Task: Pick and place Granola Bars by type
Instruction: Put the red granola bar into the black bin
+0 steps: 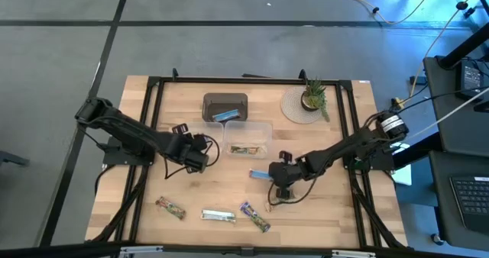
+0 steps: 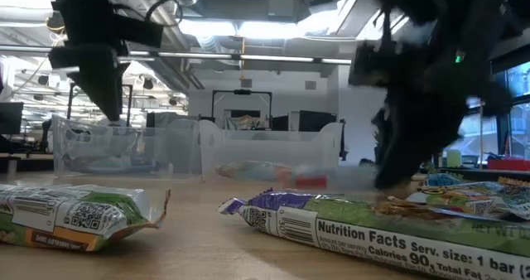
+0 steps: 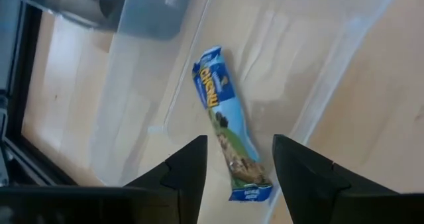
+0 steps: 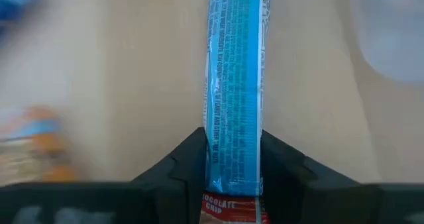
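Blue bar (image 4: 235,85) lengthwise between right hand (image 4: 232,168) fingers

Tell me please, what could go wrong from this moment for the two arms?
1. The right gripper holds the blue bar only by one end, so the bar may swing or slip while it is carried.
2. The left gripper is open above the green-blue bar inside the clear tub; the tub wall is close, so a finger could hit it and push the tub.
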{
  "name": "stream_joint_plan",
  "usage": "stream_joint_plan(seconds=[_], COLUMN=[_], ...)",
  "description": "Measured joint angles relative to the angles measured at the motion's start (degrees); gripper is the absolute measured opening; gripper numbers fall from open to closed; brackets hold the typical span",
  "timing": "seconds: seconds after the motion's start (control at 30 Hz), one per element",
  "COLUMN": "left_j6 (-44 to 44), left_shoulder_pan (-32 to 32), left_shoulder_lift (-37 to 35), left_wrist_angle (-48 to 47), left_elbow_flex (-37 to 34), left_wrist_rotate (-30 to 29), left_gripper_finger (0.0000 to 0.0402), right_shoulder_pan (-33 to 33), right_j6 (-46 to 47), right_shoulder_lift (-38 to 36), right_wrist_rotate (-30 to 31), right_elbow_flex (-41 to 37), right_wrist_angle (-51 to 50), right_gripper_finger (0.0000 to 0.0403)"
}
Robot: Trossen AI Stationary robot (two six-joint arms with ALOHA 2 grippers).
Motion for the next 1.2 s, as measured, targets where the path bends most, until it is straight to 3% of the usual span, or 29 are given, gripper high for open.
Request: stream_joint_plan(seconds=[0.13, 0.3, 0.57, 0.77, 0.9, 1.2], left_j6=[0.0, 0.0, 0.0, -0.44, -0.44, 1.45], left_shoulder_pan=[-1.88, -4.75, -10.25, -11.88, -12.12, -12.12], left_shoulder_lift=[-0.8, -1.67, -2.08, -2.07, -2.07, -2.07], left_wrist_angle=[0.17, 0.33, 3.69, 12.44, 15.21, 14.69], left_elbow_flex=[1.18, 2.91, 6.1, 6.62, 6.62, 6.62], left_wrist_rotate=[-1.17, -1.11, 1.02, 5.99, 8.56, 17.43], left_gripper_finger=[0.0165, 0.0164, 0.0163, 0.0166, 0.0164, 0.0164], right_shoulder_pan=[-0.04, -0.1, -5.81, -15.19, -22.69, -34.68], right_j6=[-1.93, -3.13, -11.04, -18.22, -22.55, -25.81], right_shoulder_lift=[-5.73, -14.67, -24.27, -22.77, -19.6, -4.65], right_wrist_rotate=[-3.67, -3.34, 4.75, 3.87, -1.58, -11.72], right_elbow_flex=[0.14, 0.27, 3.44, 11.49, 16.11, 24.41], right_wrist_angle=[0.87, 2.43, 2.9, 2.29, 0.46, -2.17], right_gripper_finger=[0.0121, 0.0121, 0.0121, 0.0121, 0.0122, 0.0122])
